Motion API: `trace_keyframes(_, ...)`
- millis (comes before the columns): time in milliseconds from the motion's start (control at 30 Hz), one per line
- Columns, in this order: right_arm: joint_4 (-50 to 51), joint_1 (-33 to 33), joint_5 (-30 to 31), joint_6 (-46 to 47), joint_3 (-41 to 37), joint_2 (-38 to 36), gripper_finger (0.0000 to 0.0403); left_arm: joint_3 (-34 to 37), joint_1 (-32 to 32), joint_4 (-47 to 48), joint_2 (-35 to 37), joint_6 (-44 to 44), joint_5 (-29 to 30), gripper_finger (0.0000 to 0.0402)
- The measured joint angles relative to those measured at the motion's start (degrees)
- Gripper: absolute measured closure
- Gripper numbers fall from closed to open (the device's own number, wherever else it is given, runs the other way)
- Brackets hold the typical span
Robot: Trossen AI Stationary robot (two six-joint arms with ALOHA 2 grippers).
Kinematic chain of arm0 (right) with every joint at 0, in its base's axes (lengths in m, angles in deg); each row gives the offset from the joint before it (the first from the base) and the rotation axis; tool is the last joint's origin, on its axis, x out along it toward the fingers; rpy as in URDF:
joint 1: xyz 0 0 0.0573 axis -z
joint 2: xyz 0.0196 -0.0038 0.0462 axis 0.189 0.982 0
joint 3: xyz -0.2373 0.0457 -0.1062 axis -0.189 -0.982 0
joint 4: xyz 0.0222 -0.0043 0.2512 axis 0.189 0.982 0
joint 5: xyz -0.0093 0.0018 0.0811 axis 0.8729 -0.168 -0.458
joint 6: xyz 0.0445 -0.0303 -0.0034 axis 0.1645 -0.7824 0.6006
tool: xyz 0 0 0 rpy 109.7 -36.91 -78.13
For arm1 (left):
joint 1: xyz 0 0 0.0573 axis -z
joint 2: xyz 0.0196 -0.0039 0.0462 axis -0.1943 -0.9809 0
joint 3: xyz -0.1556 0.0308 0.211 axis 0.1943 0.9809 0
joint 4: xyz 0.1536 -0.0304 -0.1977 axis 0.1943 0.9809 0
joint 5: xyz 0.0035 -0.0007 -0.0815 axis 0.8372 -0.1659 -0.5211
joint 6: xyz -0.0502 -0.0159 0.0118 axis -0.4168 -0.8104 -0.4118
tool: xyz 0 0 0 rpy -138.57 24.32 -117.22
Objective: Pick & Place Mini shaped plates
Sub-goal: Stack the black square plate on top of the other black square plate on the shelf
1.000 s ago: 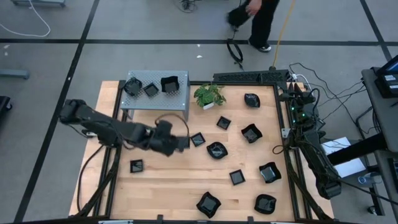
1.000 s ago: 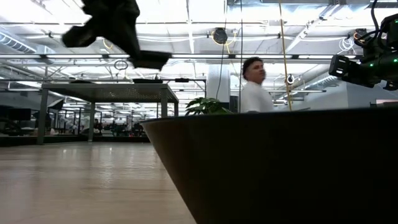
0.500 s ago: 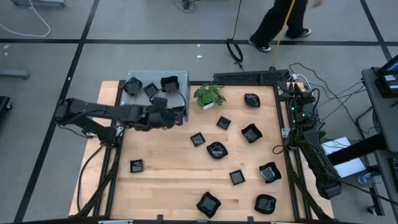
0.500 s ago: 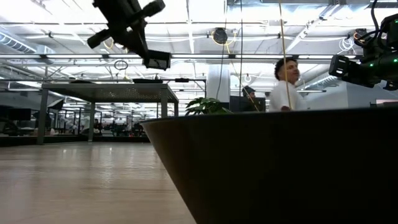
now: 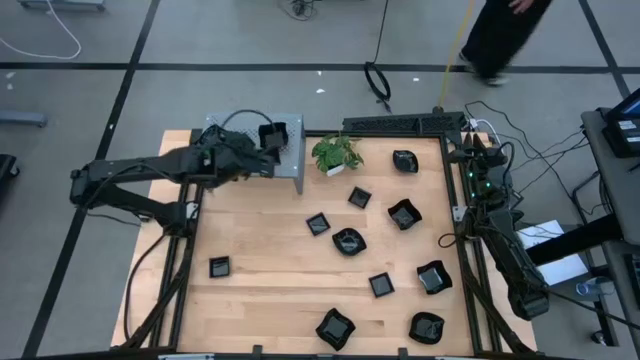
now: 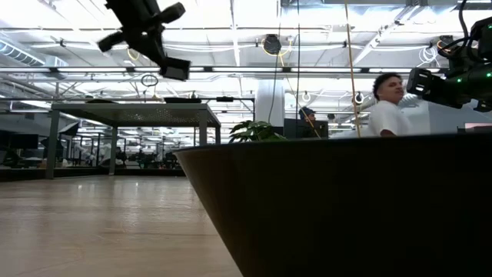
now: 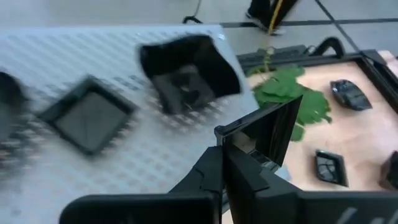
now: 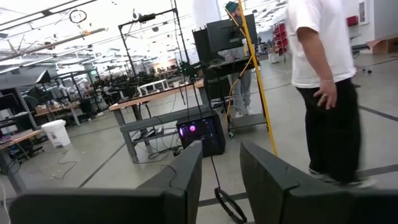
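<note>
High view: left gripper [image 5: 262, 152] out over the grey perforated stand [image 5: 292, 150] at the far left corner of the tabletop [image 5: 270, 290]. Jaw state not readable here, and the arm hides most of the stand top. Only one deep plate [image 5: 272, 133] on it clearly seen. Ten mini shaped plates [image 5: 348, 241] loose on the tabletop, mostly on the right half, one alone near the left edge [image 5: 219, 267]. Potted plant [image 5: 337, 153] just beside the stand. Right gripper [image 5: 530, 298] parked off the right edge. Person [image 5: 505, 35] cut off at the top.

Low view: near plate [image 6: 346, 208] right against the lens, blocking about a third of the picture and all the loose plates. Left gripper [image 6: 146, 35] seen high above the stand [image 6: 131, 115], with the held plate [image 6: 175, 69] hanging below it, which the high view does not give. Only plant leaves [image 6: 254, 131] and the person's upper body [image 6: 388, 104] clear the plate rim.

Left wrist view: gripper [image 7: 224, 155] clamped on the held plate [image 7: 267, 134], gripped at its rim and tilted, above the stand edge. Two stand plates plain here, a flat square plate [image 7: 87, 115] and the deep one [image 7: 186, 74]. Third dark shape cut off at the frame edge, blurred.

Right wrist view: gripper [image 8: 221, 168] fingers apart, nothing between, aimed at the room. No tabletop or plates visible. Person [image 8: 326, 87] cut off at the head.
</note>
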Motion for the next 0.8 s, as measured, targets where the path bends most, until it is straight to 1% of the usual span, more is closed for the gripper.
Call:
trace_keyframes(100,-0.04,0.00,0.00,0.00,-0.01,0.02,0.0303,0.00,-1.49,3.67,2.50,0.05,0.21,0.0390)
trace_keyframes(233,-0.02,0.00,0.00,0.00,0.00,0.02,0.0303,0.00,-3.34,8.67,4.01,-2.48,0.89,0.0397)
trace_keyframes(367,0.01,0.00,0.00,0.00,-0.02,0.02,0.0303,0.00,-4.42,11.63,4.55,-5.65,4.42,0.0390)
trace_keyframes(567,0.01,0.00,0.00,0.00,-0.01,0.02,0.0303,0.00,-5.25,15.69,5.04,-12.29,10.97,0.0395)
trace_keyframes(700,0.01,0.00,0.00,0.00,0.00,0.02,0.0303,2.74,-6.13,15.28,5.02,-17.69,13.62,0.0388)
trace_keyframes(800,0.01,0.00,0.00,0.00,-0.02,0.02,0.0303,6.05,-6.71,13.05,5.00,-21.80,14.03,0.0396)
